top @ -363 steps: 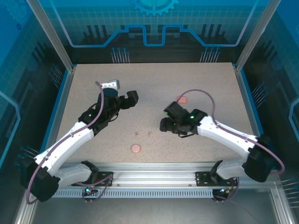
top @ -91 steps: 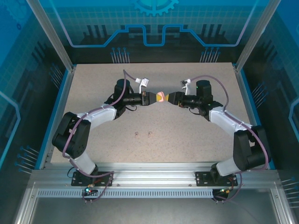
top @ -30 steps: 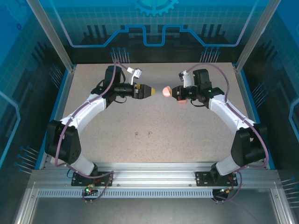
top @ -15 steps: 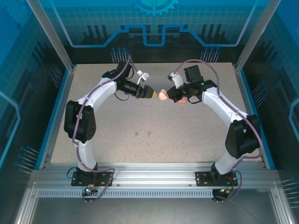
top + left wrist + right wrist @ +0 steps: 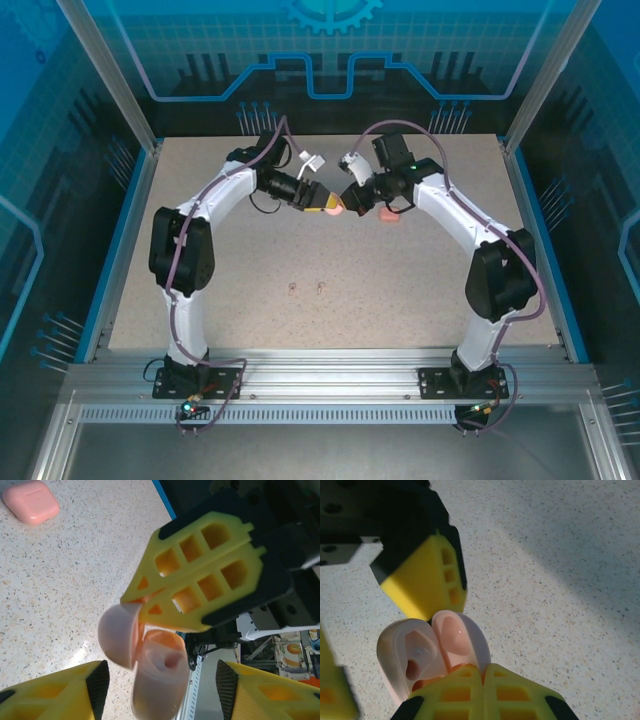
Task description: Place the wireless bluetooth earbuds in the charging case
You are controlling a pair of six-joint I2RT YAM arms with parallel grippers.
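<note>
A pink charging case [image 5: 335, 208] hangs above the table at back centre with its lid swung open. My right gripper [image 5: 350, 199] is shut on the case's hinge end [image 5: 462, 647]. The empty case body [image 5: 157, 680] lies between the fingers of my left gripper [image 5: 162, 692], which stands open with a gap on each side. The lid [image 5: 117, 635] sticks out to one side. Two tiny earbuds [image 5: 291, 290] [image 5: 319, 289] lie on the table nearer the arm bases, far from both grippers.
A second pink case [image 5: 388, 215], closed, lies on the speckled table just right of the grippers; the left wrist view shows this closed case [image 5: 31, 507] at top left. A blue rim [image 5: 118, 240] edges the table.
Both grippers have moved together at back centre. My left gripper's jaws have narrowed and now straddle the open case that the right gripper still holds.
</note>
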